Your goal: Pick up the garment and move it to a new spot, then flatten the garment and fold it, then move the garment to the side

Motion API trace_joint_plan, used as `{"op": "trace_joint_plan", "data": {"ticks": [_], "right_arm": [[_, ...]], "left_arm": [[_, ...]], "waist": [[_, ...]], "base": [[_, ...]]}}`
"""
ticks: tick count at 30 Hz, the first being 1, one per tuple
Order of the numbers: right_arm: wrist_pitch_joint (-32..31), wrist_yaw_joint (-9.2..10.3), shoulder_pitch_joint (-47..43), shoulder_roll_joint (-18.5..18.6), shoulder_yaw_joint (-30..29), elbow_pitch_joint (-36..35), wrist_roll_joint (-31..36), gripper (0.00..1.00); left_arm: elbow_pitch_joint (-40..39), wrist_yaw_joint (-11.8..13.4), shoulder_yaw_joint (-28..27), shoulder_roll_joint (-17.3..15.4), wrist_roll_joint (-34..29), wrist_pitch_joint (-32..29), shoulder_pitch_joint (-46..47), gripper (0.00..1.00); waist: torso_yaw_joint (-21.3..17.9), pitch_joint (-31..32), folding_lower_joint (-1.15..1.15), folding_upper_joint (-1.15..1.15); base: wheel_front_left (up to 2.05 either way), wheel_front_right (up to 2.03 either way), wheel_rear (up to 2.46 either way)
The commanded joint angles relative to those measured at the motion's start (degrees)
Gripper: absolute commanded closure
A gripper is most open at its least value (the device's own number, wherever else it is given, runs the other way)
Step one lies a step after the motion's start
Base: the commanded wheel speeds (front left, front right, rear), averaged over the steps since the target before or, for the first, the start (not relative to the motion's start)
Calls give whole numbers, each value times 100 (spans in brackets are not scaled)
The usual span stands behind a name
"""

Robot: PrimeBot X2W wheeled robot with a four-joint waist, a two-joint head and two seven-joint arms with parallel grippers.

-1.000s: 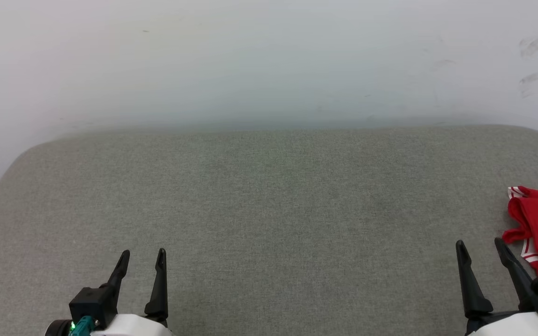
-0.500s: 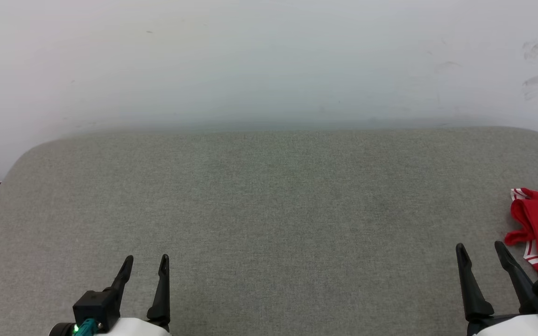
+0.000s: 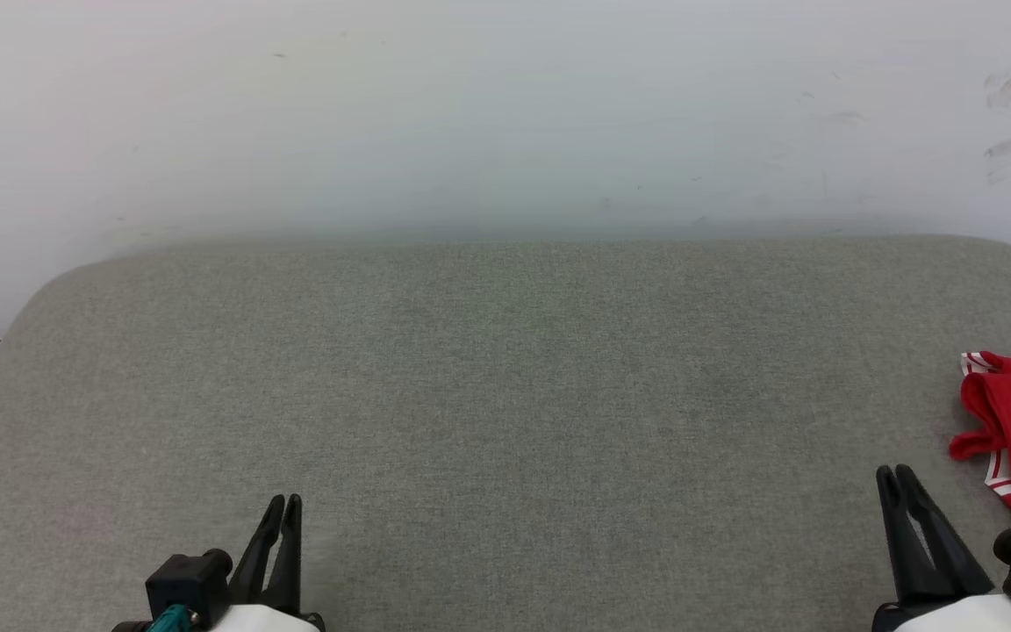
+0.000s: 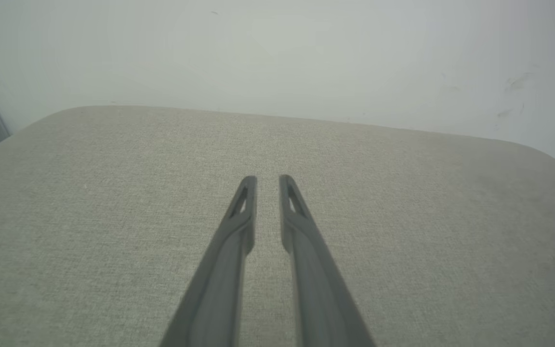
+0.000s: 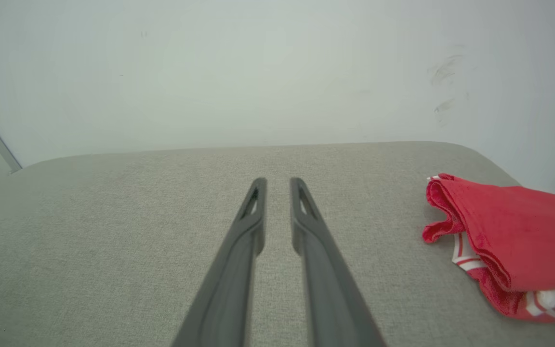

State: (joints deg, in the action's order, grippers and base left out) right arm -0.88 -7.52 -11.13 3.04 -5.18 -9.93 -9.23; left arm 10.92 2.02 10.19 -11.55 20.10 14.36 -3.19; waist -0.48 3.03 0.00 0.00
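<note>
Garment [image 5: 513,226], folded red jersey with white-striped trim: lying at right edge of grey fabric cushion [image 3: 505,395]. Left gripper [image 3: 283,502], right gripper [image 3: 895,474]: jaws standing narrowly parted, empty. Hardly risking shoving it off that edge, both being well clear of it.

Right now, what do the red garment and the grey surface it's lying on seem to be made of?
The garment looks like soft, matte knit jersey fabric: it lies in limp folds, with striped white trim. The surface looks like matte grey woven upholstery cloth, going by its fine flecked weave; padding beneath seems likely.
</note>
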Motion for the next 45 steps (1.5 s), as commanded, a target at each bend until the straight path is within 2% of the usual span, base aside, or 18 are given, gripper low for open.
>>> {"op": "trace_joint_plan", "data": {"ticks": [1, 28, 45], "right_arm": [[28, 0, 44, -1, 18, -31, -308, 100], [-89, 1, 655, 107, 82, 798, -3144, 100], [-156, 2, 932, 127, 91, 1194, -4490, 100]], "left_arm": [[-62, -37, -98, 8, 244, -62, 129, 100], [50, -350, -631, 295, 2607, -744, 423, 100], [111, -505, -893, 435, 3763, -1083, 570, 100]], "waist": [[1, -4, 0, 0], [11, -74, 0, 0], [18, -118, 0, 0]], "base": [[0, 0, 0], [0, 0, 0], [0, 0, 0]]}}
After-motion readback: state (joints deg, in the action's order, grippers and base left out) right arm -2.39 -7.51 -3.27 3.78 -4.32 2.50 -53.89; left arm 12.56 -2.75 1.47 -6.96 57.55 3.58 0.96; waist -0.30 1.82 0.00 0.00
